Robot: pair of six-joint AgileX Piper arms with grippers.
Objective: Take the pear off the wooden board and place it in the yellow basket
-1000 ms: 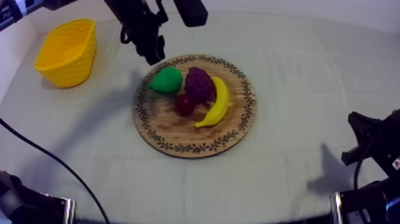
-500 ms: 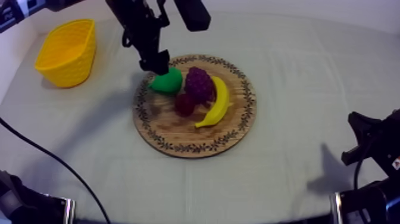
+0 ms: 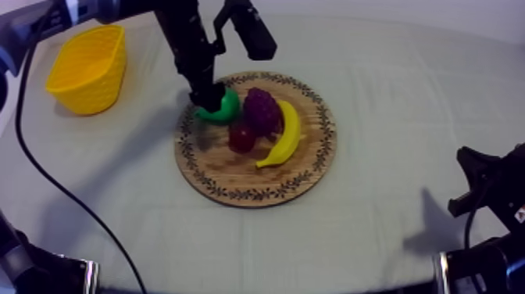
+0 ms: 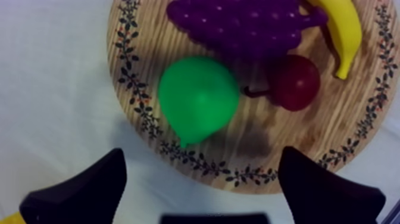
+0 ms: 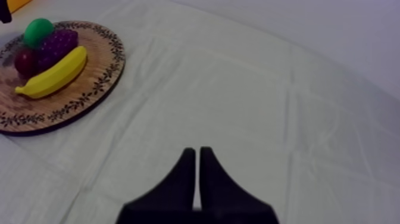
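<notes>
The green pear lies on the far left part of the round wooden board, next to the purple grapes. My left gripper hangs right over the pear and hides part of it. In the left wrist view its black fingers stand wide apart, open, just short of the pear, touching nothing. The yellow basket stands at the far left of the table. My right gripper rests low at the right, its fingers shut together on nothing.
Beside the pear the board also carries a small red fruit and a banana. Bare cloth lies between the board and the basket.
My left gripper has come down from above the board's far rim to the pear. The right arm has not moved and the fruit lies as before.
</notes>
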